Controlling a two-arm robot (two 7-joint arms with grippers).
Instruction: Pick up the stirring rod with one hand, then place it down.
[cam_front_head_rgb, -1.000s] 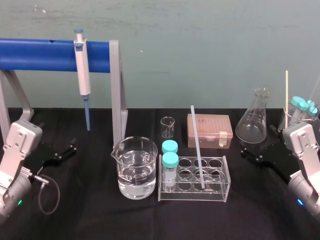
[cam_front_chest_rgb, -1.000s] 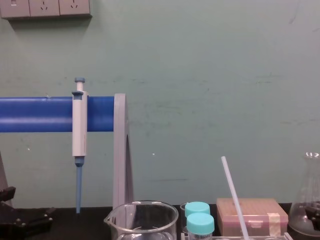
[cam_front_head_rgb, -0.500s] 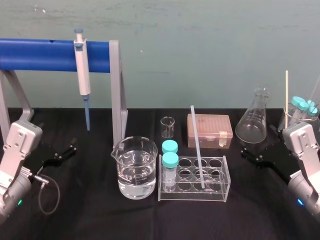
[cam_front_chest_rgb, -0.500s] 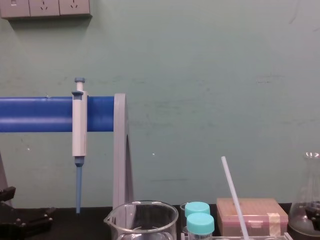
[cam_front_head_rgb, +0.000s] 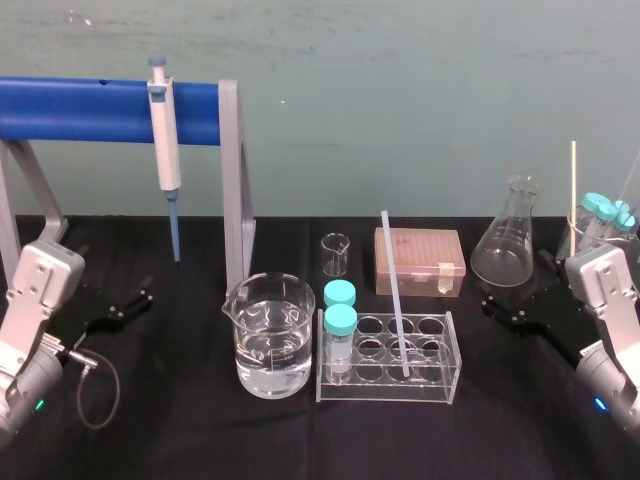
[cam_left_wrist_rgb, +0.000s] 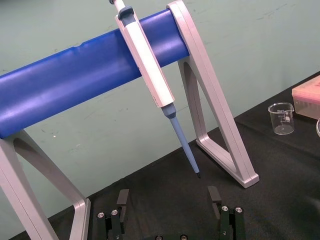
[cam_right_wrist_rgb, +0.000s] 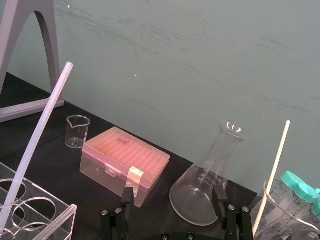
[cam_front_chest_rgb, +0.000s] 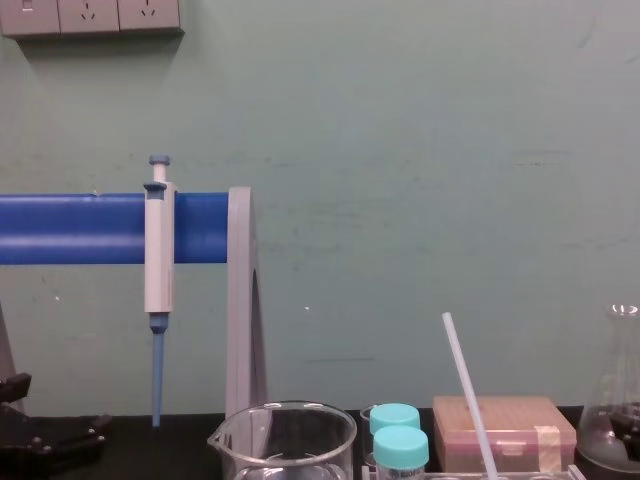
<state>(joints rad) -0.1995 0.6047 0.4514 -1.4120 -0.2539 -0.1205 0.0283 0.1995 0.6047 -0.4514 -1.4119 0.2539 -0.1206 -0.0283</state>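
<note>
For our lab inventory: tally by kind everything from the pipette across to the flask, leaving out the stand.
Pipette: 1
Beakers: 2
Vials: 2
Rack: 1
Rod: 1
Tip box: 1
Flask: 1
Total: 9

Across the black tabletop (cam_front_head_rgb: 180, 410) before me, a white-and-blue pipette (cam_front_head_rgb: 165, 140) hangs tip down from a blue bar (cam_front_head_rgb: 80, 108) on grey legs (cam_front_head_rgb: 235, 190), to my left. Near the middle stands a large beaker (cam_front_head_rgb: 269, 335) of clear liquid. Just beside it is a clear rack (cam_front_head_rgb: 385, 388) with two teal-capped vials (cam_front_head_rgb: 340, 335) at its left end. Behind the rack sit a small empty beaker (cam_front_head_rgb: 335, 254) and a pink tip box (cam_front_head_rgb: 420, 260). To my right are an empty conical flask (cam_front_head_rgb: 507, 245), some teal-capped tubes (cam_front_head_rgb: 600, 212) and a thin pale stick (cam_front_head_rgb: 573, 185). Wall sockets (cam_front_chest_rgb: 90, 15) sit high on the green wall.
</note>
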